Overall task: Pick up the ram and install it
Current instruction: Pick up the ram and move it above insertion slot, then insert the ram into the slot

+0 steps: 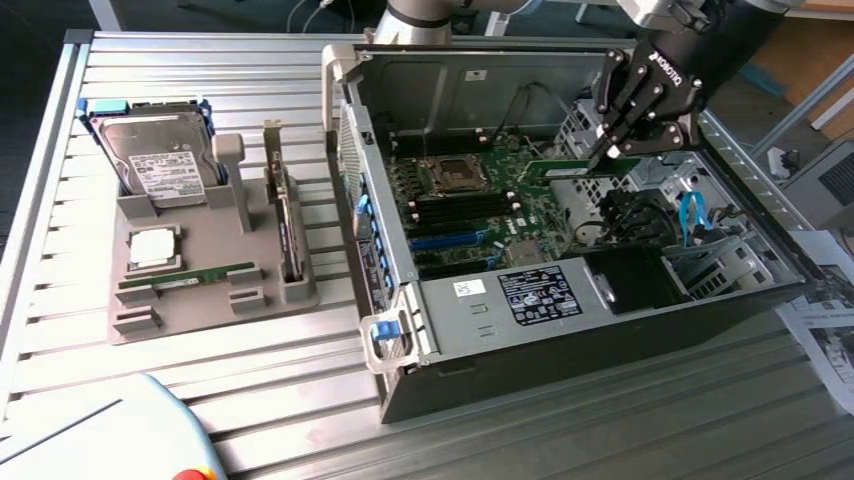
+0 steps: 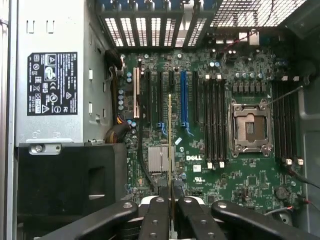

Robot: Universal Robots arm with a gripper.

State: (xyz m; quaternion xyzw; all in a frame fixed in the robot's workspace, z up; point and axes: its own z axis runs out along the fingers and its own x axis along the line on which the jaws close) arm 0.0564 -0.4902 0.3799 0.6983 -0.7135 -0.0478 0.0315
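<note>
The ram (image 1: 577, 168) is a thin green board stick, and my gripper (image 1: 614, 152) is shut on it, holding it in the air inside the open computer case (image 1: 350, 120). It hangs over the green motherboard (image 1: 470, 215), toward the exterior view's right of the processor socket (image 1: 458, 175). In the wrist view the ram (image 2: 170, 131) shows edge-on as a narrow line running out from between the black fingers (image 2: 156, 220) of the gripper (image 2: 170, 192). It lies over the expansion slots, apart from the black memory slots (image 2: 216, 120) beside the socket (image 2: 250, 127).
A grey holder (image 1: 200, 300) on the slatted table at the exterior view's left carries a silver hard drive (image 1: 160, 165), a square processor chip (image 1: 151, 248) and another green stick (image 1: 187, 278). The power supply (image 1: 534, 295) and drive cage (image 1: 721, 255) crowd the case.
</note>
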